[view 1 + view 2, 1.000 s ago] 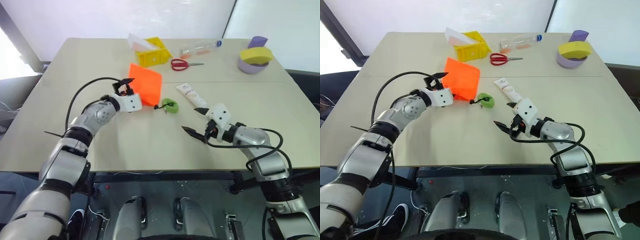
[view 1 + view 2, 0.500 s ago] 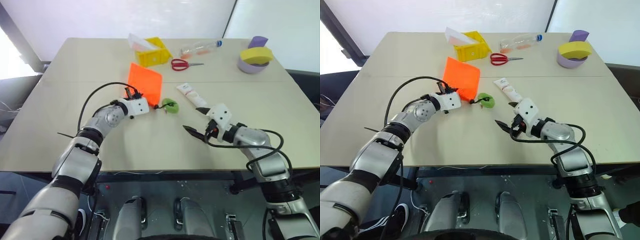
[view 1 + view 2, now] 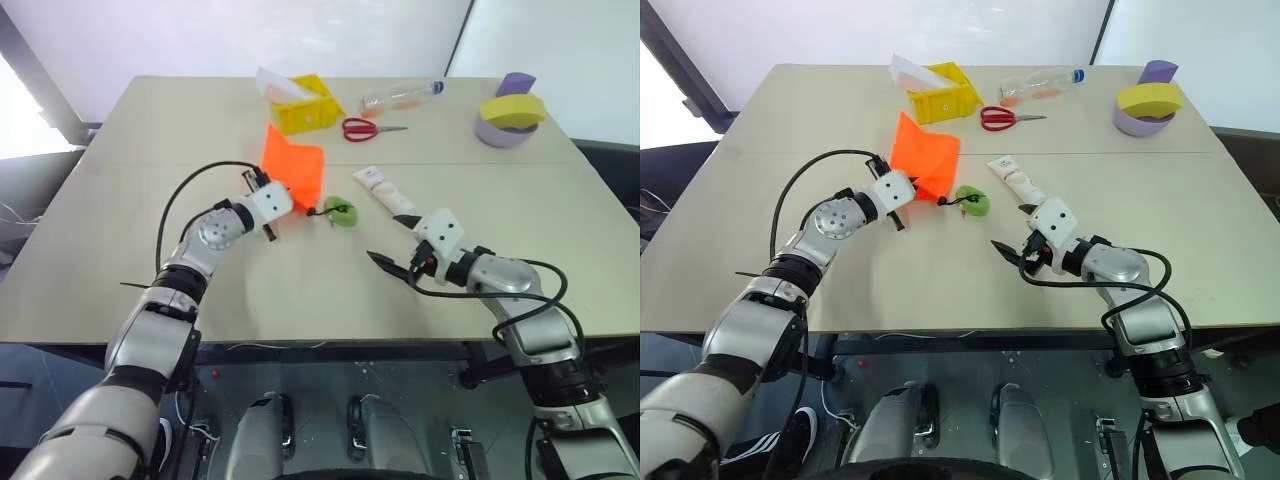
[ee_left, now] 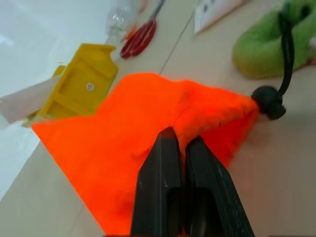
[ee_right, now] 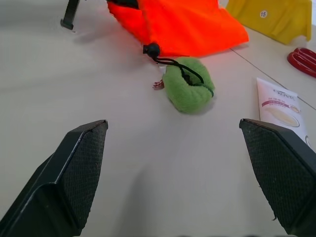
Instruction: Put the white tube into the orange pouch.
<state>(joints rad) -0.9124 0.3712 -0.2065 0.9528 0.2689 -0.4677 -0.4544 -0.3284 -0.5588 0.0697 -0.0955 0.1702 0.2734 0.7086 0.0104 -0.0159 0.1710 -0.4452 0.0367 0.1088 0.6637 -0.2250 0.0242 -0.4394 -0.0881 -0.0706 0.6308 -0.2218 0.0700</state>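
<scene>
On the table (image 3: 120,200), the orange pouch (image 3: 296,165) serves as the reference point. Its near edge is raised off the surface, pinched between the pressed-together fingers of the left tool (image 4: 178,148); in the left wrist view the fabric bunches around the fingertips, and whether the mouth of the pouch is open cannot be made out. A dark cord leads from the pouch's corner to a green ring (image 3: 341,211) lying just to its right; the cord's toggle is too small to identify with certainty.

Right of the pouch, past the ring, the white tube (image 3: 383,190) lies flat on the table, apart from both tools. Its print is legible only as a faint mark, and in the right wrist view it is partly hidden by the right tool's finger.

Nearer than the tube, the right tool (image 3: 391,243) hangs with its fingers spread wide, holding nothing.

Behind the pouch stand a yellow box (image 3: 305,106), red scissors (image 3: 365,128) and a clear bottle (image 3: 400,97). The box's contents are hidden apart from a white sheet.
</scene>
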